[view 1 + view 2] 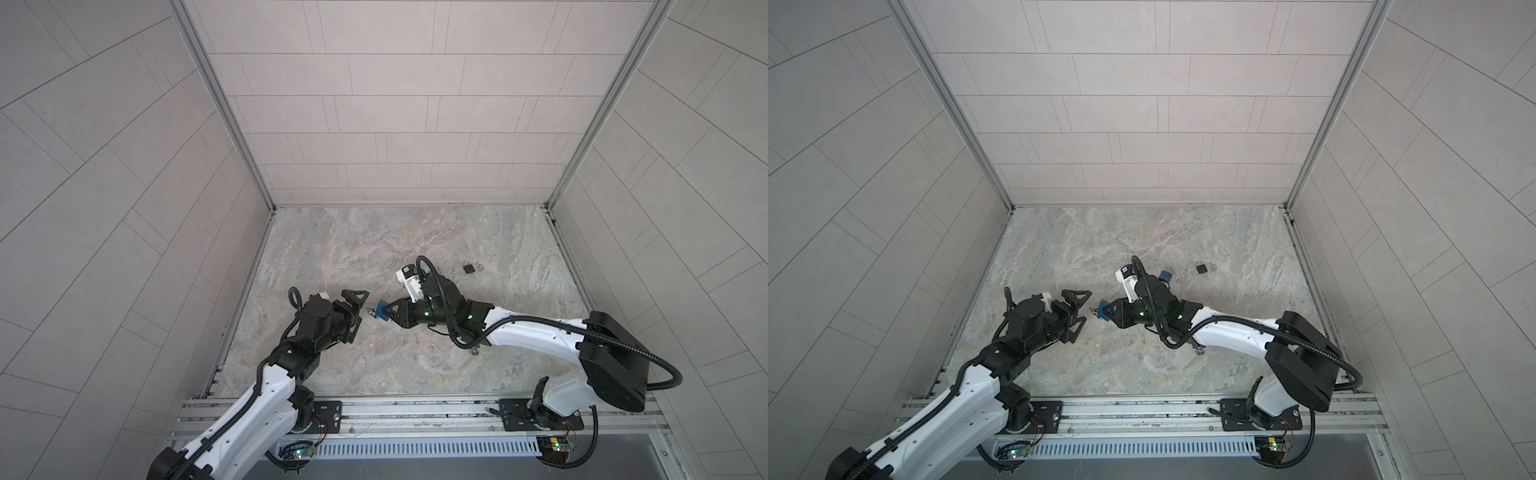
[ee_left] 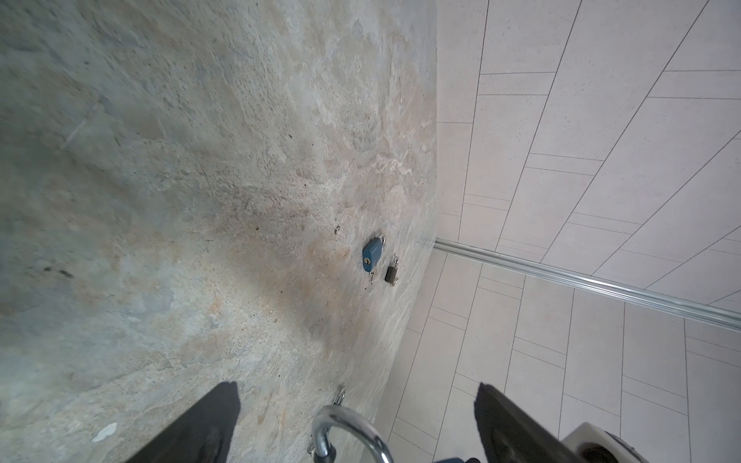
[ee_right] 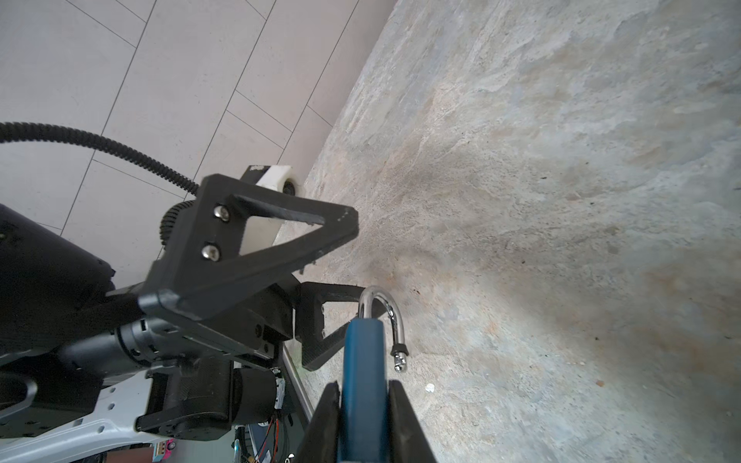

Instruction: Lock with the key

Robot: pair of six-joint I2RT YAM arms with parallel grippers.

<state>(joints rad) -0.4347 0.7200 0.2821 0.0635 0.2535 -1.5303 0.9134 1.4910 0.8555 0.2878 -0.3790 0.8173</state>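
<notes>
My right gripper (image 3: 363,389) is shut on the body of a blue padlock (image 3: 363,352), held in the air left of the table's middle in both top views (image 1: 383,312) (image 1: 1104,312). Its silver shackle (image 3: 381,306) stands open and points at my left gripper (image 1: 360,313). The left gripper is open, a short gap away, and the shackle (image 2: 345,425) shows between its fingers (image 2: 224,405). No key shows in the held padlock; its keyhole end is hidden. A small metal piece that looks like a key ring (image 1: 473,352) lies on the table under my right forearm.
A second blue padlock (image 1: 1166,274) with a key beside it lies behind my right wrist. A black padlock (image 1: 469,268) with keys lies further right. Tiled walls close in the marble table (image 1: 374,241) on three sides.
</notes>
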